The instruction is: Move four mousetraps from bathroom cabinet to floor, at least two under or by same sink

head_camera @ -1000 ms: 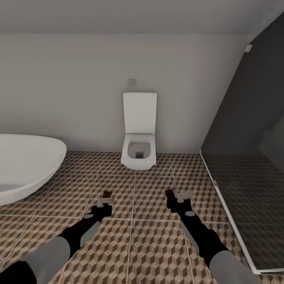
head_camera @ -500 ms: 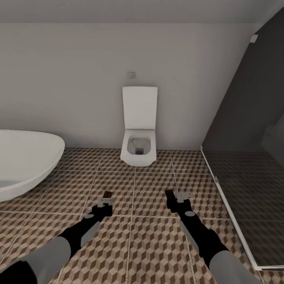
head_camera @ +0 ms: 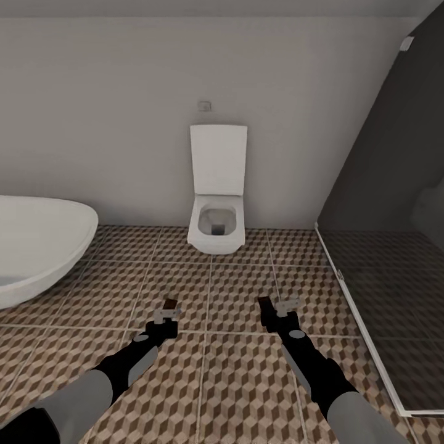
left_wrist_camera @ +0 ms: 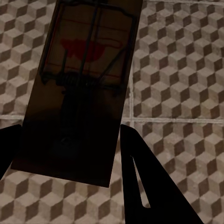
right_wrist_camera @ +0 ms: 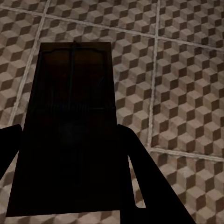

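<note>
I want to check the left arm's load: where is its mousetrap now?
The mousetrap sits clamped in the left gripper, held above the tiled floor, with the toilet ahead.

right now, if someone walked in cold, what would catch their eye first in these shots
Probably the white toilet with its lid up, standing against the far wall at the middle of the head view, and the big white tub at the left edge. Next, the busy cube-patterned bathroom floor, over which the left gripper and right gripper each carry a dark wooden mousetrap. A dark glass shower screen closes off the right side.
</note>
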`<state>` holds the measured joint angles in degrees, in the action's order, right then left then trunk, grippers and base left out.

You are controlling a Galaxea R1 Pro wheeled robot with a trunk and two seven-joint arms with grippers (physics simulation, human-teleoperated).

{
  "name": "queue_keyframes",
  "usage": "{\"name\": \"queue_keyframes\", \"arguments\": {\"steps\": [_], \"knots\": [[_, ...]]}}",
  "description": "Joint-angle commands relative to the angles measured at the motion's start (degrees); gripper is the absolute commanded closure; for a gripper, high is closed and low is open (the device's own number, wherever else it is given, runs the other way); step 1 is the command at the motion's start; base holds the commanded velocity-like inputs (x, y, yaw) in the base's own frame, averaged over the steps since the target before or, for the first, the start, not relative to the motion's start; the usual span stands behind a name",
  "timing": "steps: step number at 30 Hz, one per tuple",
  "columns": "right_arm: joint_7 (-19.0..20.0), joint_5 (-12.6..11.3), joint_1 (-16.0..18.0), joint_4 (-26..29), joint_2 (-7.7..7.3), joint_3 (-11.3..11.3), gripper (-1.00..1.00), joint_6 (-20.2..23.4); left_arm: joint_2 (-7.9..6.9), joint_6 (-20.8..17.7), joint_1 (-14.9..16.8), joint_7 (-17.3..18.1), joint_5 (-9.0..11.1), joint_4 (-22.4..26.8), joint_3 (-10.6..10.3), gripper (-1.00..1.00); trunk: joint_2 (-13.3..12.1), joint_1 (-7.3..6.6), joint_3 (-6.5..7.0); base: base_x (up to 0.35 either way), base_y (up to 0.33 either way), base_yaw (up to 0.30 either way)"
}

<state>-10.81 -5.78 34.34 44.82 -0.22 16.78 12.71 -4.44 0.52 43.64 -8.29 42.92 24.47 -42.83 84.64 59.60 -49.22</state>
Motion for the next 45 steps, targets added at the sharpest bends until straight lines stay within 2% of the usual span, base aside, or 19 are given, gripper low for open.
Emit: {"name": "queue_keyframes", "arguments": {"steps": [1,14,24,45], "knots": [[-0.7,-0.7,0.0,0.1,-0.05,0.3,1.00,0.2,-0.06,0.0,0.0,-0.6,0.2,0.1,-0.5,1.00,0.4,0.22,-0.32,0.000,0.000,0.000],[-0.7,-0.7,0.0,0.0,0.01,0.3,1.00,0.2,0.28,0.0,0.0,-0.6,0.2,0.1,-0.5,1.00,5.7,3.08,-3.83,0.000,0.000,0.000],[-0.7,-0.7,0.1,0.0,-0.04,0.3,1.00,-2.0,0.38,0.0,0.0,-0.6,0.2,0.1,-0.5,1.00,9.7,5.27,-6.53,0.000,0.000,0.000],[-0.6,-0.7,0.0,0.0,-0.02,0.3,1.00,-2.3,0.40,0.0,0.0,-0.6,0.2,0.1,-0.5,1.00,18.1,9.89,-12.20,0.000,0.000,0.000]]}}
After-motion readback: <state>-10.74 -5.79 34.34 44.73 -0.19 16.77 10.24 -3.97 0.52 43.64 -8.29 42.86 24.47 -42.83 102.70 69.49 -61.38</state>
